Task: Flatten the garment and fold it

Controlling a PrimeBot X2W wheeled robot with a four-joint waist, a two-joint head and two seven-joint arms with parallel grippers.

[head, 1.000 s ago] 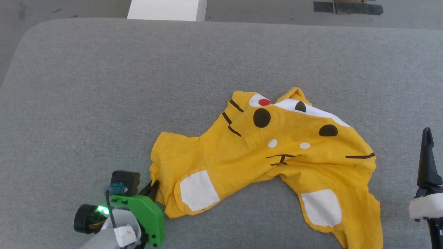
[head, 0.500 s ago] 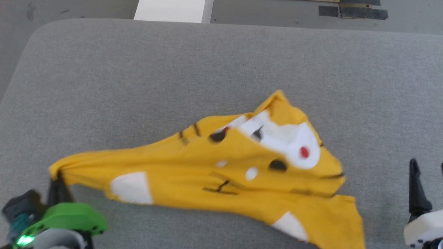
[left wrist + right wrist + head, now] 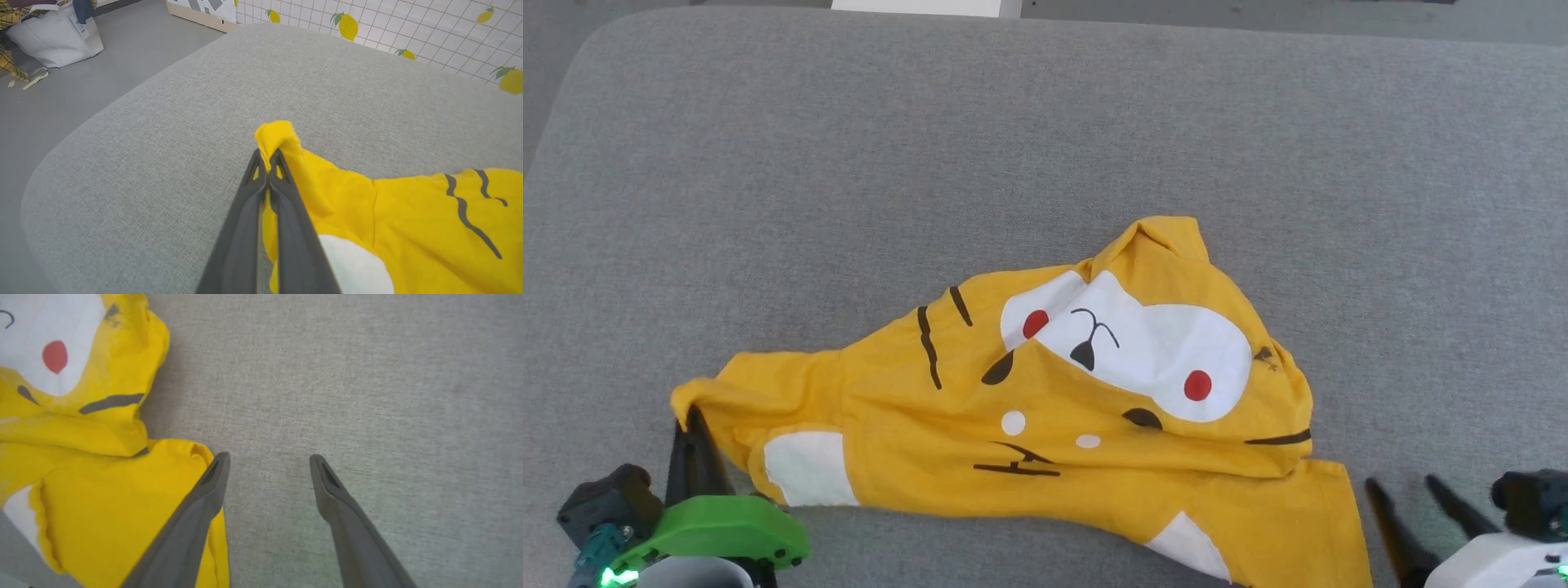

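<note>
Garment [image 3: 915,433] corner between left fingers [image 3: 288,212], hem beside right fingers [image 3: 204,498]

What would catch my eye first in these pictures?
A bright yellow T-shirt with a cartoon face lies rumpled in the middle of the grey cushion. The left gripper pinches its corner at the lower left; the right gripper stands open near its lower right edge.
</note>
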